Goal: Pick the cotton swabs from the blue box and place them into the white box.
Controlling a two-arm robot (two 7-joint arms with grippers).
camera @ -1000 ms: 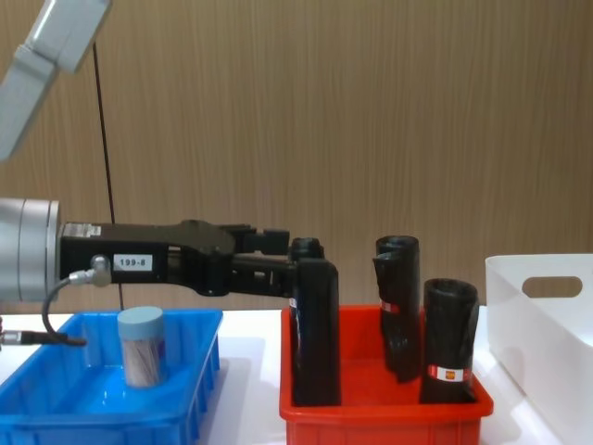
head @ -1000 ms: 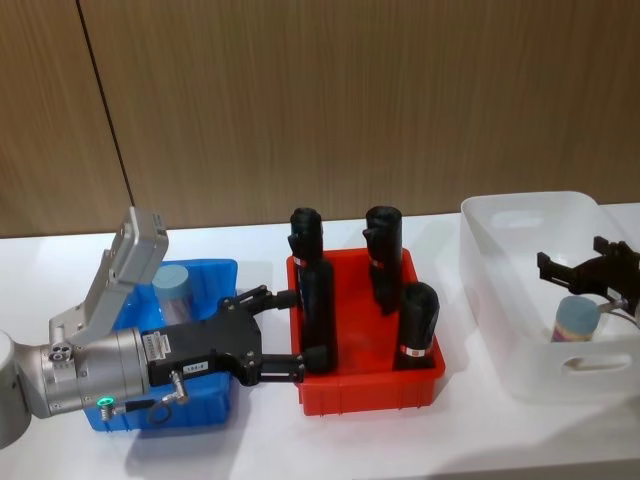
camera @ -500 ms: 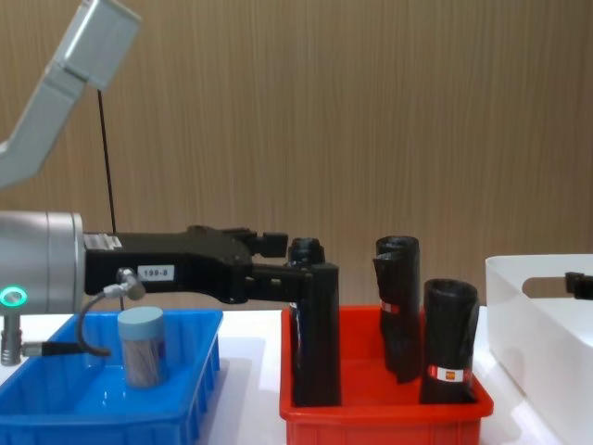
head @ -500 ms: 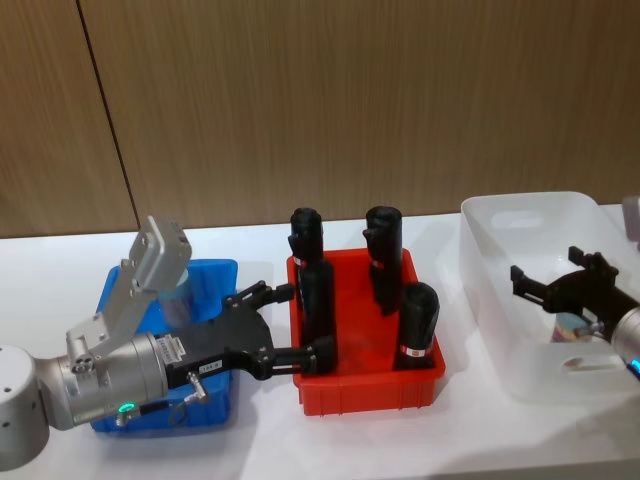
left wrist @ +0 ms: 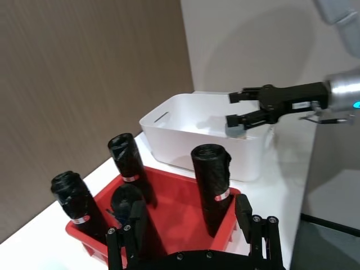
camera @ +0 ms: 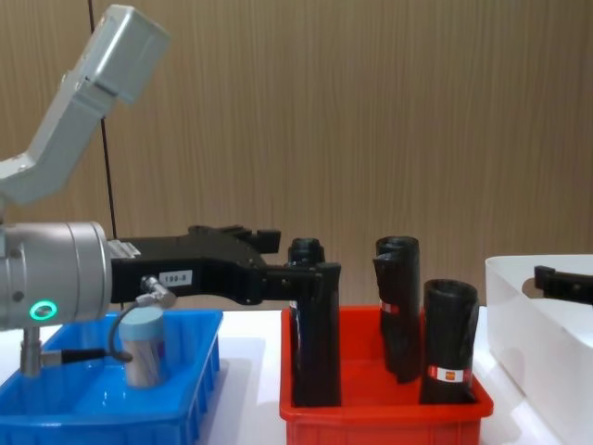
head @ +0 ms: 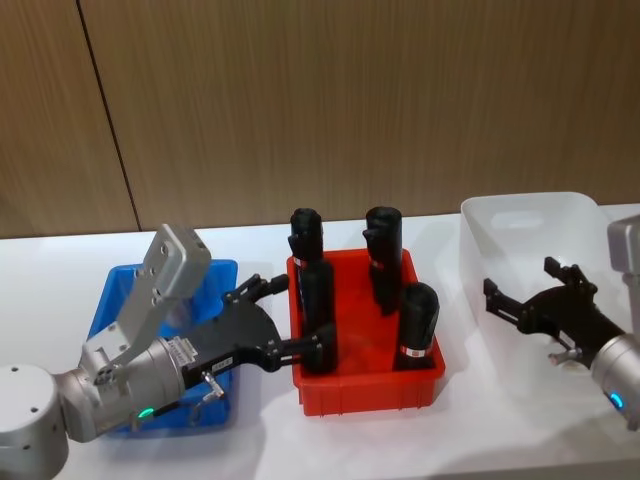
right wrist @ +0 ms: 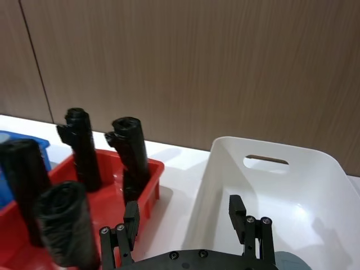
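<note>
One tub of cotton swabs (camera: pixel 145 346) stands upright on the floor of the blue box (camera: pixel 198 322), toward its right side. The left hand (head: pixel 298 315) hangs above that box's right rim, fingers spread wide and holding nothing. Its tips reach over the edge of the red bin (head: pixel 370 385), right at the nearest black roll (camera: pixel 315 334); whether they touch it I cannot tell.

The right hand (head: pixel 520 280) hovers over the white box (head: pixel 530 205), likewise wide open and empty. In its wrist view a pale-blue lid (right wrist: pixel 295 261) peeks out just below it.

The step in hand looks like fetching the tub from the blue box. To do it well:

- Draw the left hand back off the red bin first, so no roll is knocked over.
- Bring it over the tub and lower it with the fingers kept wider than the lid.
- Close on the clear wall below the lid, not on the lid itself.
- Mind the wrist cable (camera: pixel 119 326) looping just in front of the tub.
- Lift straight up past the rim before crossing the table (head: pixel 450 430).
</note>
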